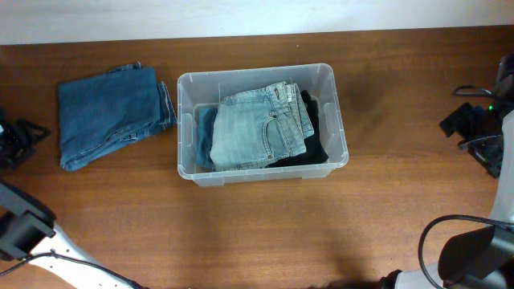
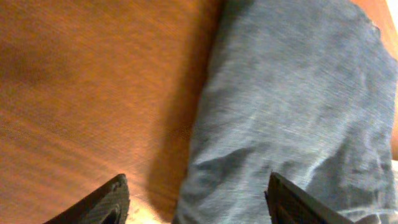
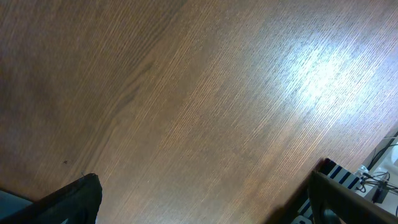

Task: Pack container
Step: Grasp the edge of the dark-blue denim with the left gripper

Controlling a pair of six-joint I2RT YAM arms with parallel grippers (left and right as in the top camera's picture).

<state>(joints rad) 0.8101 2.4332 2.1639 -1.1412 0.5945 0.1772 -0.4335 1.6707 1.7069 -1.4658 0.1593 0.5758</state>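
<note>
The left gripper (image 2: 196, 202) hangs with its dark fingers (image 2: 112, 202) partly open just left of a pair of folded blue jeans (image 2: 292, 106). Only the fingertips show at the bottom of the wrist view, and nothing is pinched between them. The right gripper (image 3: 205, 199) is spread wide over bare wood, its tips showing at the lower corners of the frame. Beside it, a few cables (image 3: 379, 171) at the lower right corner are too blurred to identify.

From overhead, both arm bases are cropped at the near edge of the brown wooden worktop (image 1: 385, 217), and the arms at either side appear white with dark parts. The container (image 1: 261, 175), a clear plastic bin, sits at the middle of the worktop, well apart from both grippers. Inside it, light-wash jeans (image 1: 261, 128) lie on top. They partly cover a darker blue garment (image 1: 206, 132) on the left and a black garment (image 1: 317, 136) on the right. The blue jeans lie flat just beside the container's left wall. A pale wall (image 1: 241, 16) runs behind the far edge.
</note>
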